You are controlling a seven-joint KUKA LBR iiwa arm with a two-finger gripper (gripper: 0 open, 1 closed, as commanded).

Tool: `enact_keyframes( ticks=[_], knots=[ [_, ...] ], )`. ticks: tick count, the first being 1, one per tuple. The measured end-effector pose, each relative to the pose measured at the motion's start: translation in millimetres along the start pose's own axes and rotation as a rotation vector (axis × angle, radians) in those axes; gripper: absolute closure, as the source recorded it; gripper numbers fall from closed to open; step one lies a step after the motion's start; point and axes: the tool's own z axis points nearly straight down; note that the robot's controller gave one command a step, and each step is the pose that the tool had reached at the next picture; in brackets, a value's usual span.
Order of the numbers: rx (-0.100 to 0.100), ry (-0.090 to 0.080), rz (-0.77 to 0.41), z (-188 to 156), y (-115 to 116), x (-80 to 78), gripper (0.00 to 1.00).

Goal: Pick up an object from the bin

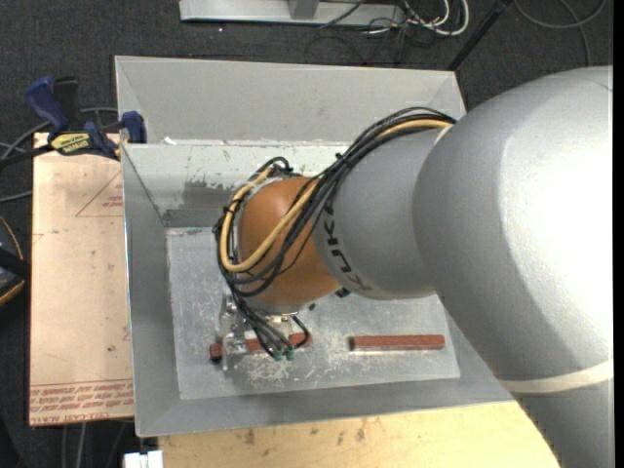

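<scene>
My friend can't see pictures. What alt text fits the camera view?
A grey robot arm reaches into a grey metal bin, its gripper low near the bin's floor. A long reddish-brown bar lies flat on the floor, apart from it.

Reaches in from the right with a thick grey arm. Carries an orange wrist cover wrapped with cables. Points the gripper downward, low.

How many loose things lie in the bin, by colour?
Reddish-brown bars: 2
Total: 2 seen. The small green bits by the gripper cannot be told from robot parts, so they are not counted.
</scene>
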Motion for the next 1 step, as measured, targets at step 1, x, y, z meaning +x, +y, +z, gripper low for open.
enact_keyframes(
  ticks=[1],
  knots=[
    [0.001, 0.002, 0.001, -2.1, -0.2, 0.6, 1.0]
  ],
)
